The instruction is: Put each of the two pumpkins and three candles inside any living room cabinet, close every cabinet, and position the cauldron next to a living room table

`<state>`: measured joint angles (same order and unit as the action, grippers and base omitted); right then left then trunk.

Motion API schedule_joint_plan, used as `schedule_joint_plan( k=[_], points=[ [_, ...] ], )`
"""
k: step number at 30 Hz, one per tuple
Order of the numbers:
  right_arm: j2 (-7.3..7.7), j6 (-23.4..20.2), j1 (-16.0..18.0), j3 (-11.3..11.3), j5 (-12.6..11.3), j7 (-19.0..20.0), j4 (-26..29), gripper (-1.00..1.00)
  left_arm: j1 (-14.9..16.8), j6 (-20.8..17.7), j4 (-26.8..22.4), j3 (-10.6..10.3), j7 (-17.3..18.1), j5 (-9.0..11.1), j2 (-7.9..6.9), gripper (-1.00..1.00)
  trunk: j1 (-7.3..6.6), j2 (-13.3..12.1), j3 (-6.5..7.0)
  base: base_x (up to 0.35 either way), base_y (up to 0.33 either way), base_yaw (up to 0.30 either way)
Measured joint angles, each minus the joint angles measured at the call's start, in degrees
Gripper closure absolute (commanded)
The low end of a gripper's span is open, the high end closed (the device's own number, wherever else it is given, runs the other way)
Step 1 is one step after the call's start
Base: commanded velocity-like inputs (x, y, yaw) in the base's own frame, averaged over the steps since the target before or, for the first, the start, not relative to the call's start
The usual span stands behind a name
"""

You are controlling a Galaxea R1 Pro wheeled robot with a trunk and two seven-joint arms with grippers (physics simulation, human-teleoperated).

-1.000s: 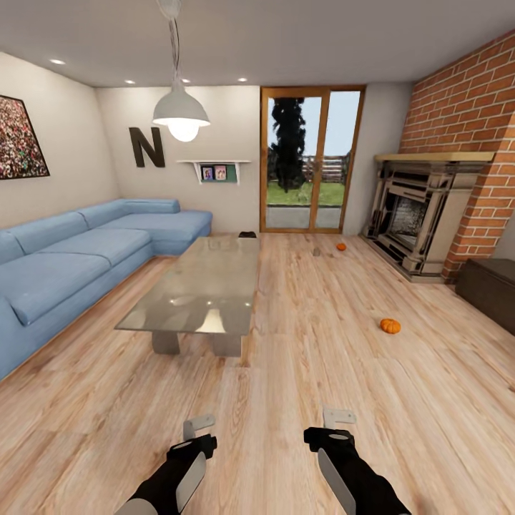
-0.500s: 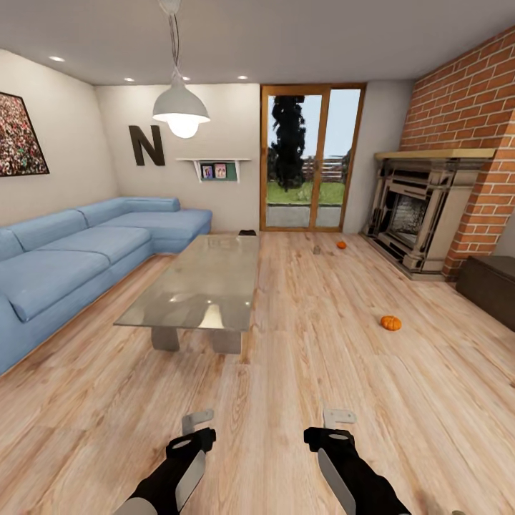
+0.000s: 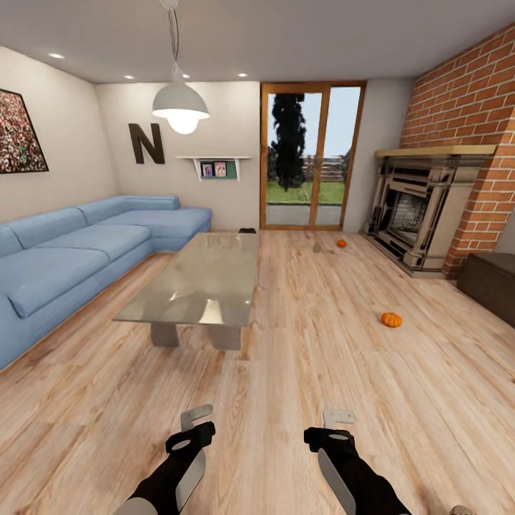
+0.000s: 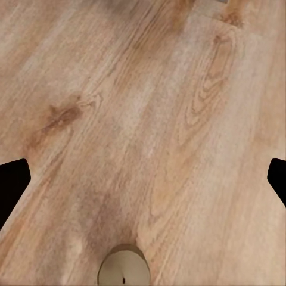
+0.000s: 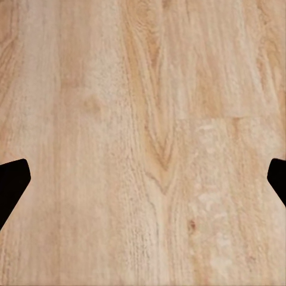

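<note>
One orange pumpkin (image 3: pixel 391 320) lies on the plank floor at mid right. A second pumpkin (image 3: pixel 341 243) lies far off near the fireplace, with a small grey candle (image 3: pixel 317 248) beside it. Another candle (image 3: pixel 458 511) peeks in at the near right corner. The left wrist view has a stubby candle (image 4: pixel 123 269) upright on the floor. The black cauldron (image 3: pixel 247 231) sits beyond the far end of the glossy grey table (image 3: pixel 200 279). The dark-brown cabinet (image 3: pixel 493 286) stands at the right edge. My left gripper (image 3: pixel 197 422) (image 4: pixel 143 185) and right gripper (image 3: pixel 337 422) (image 5: pixel 143 182) hang open and empty over bare floor.
A blue L-shaped sofa (image 3: pixel 79 250) runs along the left wall. The grey-black fireplace (image 3: pixel 418 214) stands in the brick wall on the right, and a glass door (image 3: pixel 311 161) is at the back. A white pendant lamp (image 3: pixel 180 107) hangs over the table. Open floor lies between table and cabinet.
The whole view has shifted a little, so the floor things sit slightly higher. A candle has come into view at the near right corner. Both arms keep their pose.
</note>
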<state>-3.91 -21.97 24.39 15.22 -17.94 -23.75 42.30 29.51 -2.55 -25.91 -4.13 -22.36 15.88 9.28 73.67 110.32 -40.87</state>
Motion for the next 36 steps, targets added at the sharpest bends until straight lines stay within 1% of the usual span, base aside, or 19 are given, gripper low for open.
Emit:
schedule_joint_plan(
  k=[18, 26, 30, 33, 36],
  points=[
    [0.0, 0.0, 0.0, 0.0, 0.0, 0.0, 0.0, -1.0, 0.0, -0.1, 0.0, 0.0, 0.1, 0.1, 0.0, -1.0, 3.95, 7.2, -3.23, 0.0, 0.0, 0.0],
    [0.0, 0.0, 0.0, 0.0, 0.0, 0.0, 0.0, -1.0, 0.0, -0.8, 0.1, 0.0, 0.1, 0.2, 0.0, -1.0, 5.71, 10.4, -4.67, 0.0, 0.0, 0.0],
    [0.0, -0.1, 0.0, 0.0, 0.0, 0.0, 0.0, -1.0, 0.0, -3.1, 0.2, 0.1, 0.1, 0.1, 0.0, -1.0, 6.59, 12.0, -5.39, 0.0, 0.0, 0.0],
    [0.0, -0.1, 0.0, 0.0, 0.0, 0.0, 0.0, -1.0, 0.0, -6.4, 0.2, 0.1, 0.0, 0.1, 0.0, -1.0, 7.25, 13.2, -5.92, 0.0, 0.0, 0.0],
    [0.0, -0.1, 0.0, 0.0, 0.0, 0.0, 0.0, -1.0, 0.0, -8.0, 0.2, 0.2, -0.1, 0.1, 0.0, -1.0, 7.91, 14.4, -6.46, 0.0, 0.0, 0.0]
  ],
)
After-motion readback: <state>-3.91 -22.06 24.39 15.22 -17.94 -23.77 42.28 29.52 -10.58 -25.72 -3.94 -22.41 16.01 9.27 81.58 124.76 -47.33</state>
